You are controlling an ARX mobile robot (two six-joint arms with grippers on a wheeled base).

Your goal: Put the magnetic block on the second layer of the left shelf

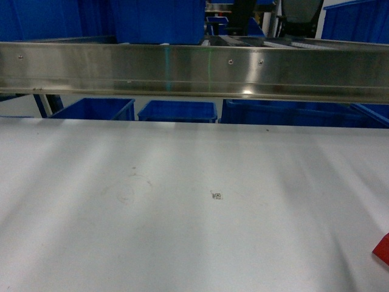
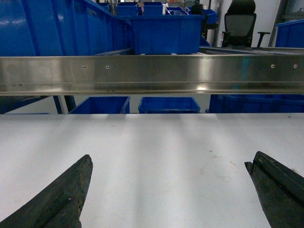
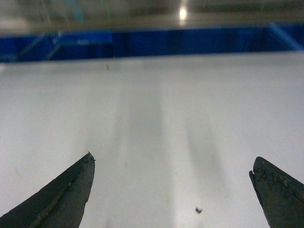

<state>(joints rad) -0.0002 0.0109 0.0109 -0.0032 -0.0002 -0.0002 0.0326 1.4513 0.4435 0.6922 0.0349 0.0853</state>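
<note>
The magnetic block (image 1: 383, 249) shows only as a bright red corner at the right edge of the head view, lying on the white tabletop (image 1: 194, 231). My left gripper (image 2: 168, 164) is open, its two dark fingers (image 2: 61, 194) spread wide over bare tabletop with nothing between them. My right gripper (image 3: 172, 164) is also open and empty over the tabletop. Neither gripper shows in the head view, and the block shows in neither wrist view. I cannot make out the left shelf second layer; only blue crates and bits of silvery rack show beyond the rail.
A long steel rail (image 1: 194, 70) crosses above the table's far edge. Blue crates (image 1: 176, 111) stand below and behind it, and a larger one (image 2: 166, 33) sits higher up. A black office chair (image 2: 240, 26) is at the far right. A small printed marker (image 1: 216, 194) lies mid-table.
</note>
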